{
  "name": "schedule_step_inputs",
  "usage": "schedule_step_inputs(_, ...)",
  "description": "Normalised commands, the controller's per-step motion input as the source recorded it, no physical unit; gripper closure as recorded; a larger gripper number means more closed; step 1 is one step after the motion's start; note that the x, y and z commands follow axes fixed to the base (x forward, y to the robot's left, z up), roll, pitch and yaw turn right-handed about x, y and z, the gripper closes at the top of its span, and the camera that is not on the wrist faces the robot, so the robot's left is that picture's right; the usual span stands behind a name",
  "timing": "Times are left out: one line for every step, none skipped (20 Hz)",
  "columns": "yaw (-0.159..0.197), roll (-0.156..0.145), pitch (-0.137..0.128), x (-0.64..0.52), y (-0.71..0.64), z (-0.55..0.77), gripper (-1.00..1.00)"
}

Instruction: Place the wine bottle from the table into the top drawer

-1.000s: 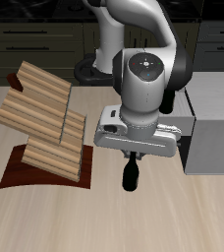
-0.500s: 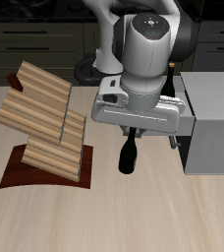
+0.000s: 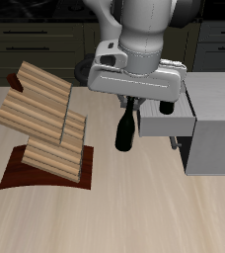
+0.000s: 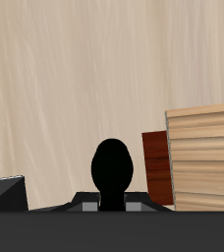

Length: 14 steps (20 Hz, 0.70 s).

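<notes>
Gripper: my gripper (image 3: 133,103) is clamped on the neck of the slim near-black glass wine bottle (image 3: 127,129); my fingers are mostly hidden under my own white housing.
Wine bottle: it hangs from my gripper, lifted clear of the light beige wood-grain surface (image 3: 114,217), body downward and slightly tilted. In the wrist view it is only a black rounded shape (image 4: 112,169) over the planks (image 4: 75,89).
Top drawer: the shallow pale-grey open-topped drawer (image 3: 170,119) of the grey cabinet (image 3: 215,124) stands pulled out just beside the bottle; my arm covers most of its inside.
Around: a rack of stacked slanted wooden slabs (image 3: 45,119) on a dark red base (image 3: 16,174) stands on the bottle's other side, near but apart; the wrist view shows its slab ends (image 4: 204,157) and red base (image 4: 156,167).
Hidden: the cork tip and the drawer handle cannot be made out.
Writing: no label or lettering is readable.
</notes>
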Motion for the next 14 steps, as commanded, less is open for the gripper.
schedule_step_inputs(0.004,-0.037,-0.042,-0.17,-0.10,0.52,1.00)
schedule_step_inputs(0.044,0.021,-0.111,-0.34,0.02,0.86,1.00)
schedule_step_inputs(0.041,0.011,-0.079,-0.16,-0.04,0.43,1.00)
schedule_step_inputs(-0.052,-0.025,-0.017,-0.28,0.00,0.53,1.00)
schedule_step_inputs(0.034,0.045,-0.080,-0.35,0.10,0.55,1.00)
schedule_step_inputs(0.027,0.020,-0.073,-0.32,0.07,0.55,1.00)
schedule_step_inputs(0.021,0.015,-0.035,-0.29,0.08,0.51,1.00)
schedule_step_inputs(0.017,-0.011,0.053,-0.15,0.05,0.28,1.00)
schedule_step_inputs(-0.017,-0.047,0.079,-0.23,-0.01,0.42,1.00)
schedule_step_inputs(0.007,-0.019,-0.095,-0.38,0.02,0.66,1.00)
schedule_step_inputs(0.019,-0.038,-0.043,-0.27,-0.05,0.48,1.00)
schedule_step_inputs(-0.033,0.010,-0.031,-0.23,-0.01,0.38,1.00)
schedule_step_inputs(0.043,0.004,-0.135,-0.44,0.06,0.53,1.00)
schedule_step_inputs(0.018,0.006,-0.026,-0.26,0.03,0.33,1.00)
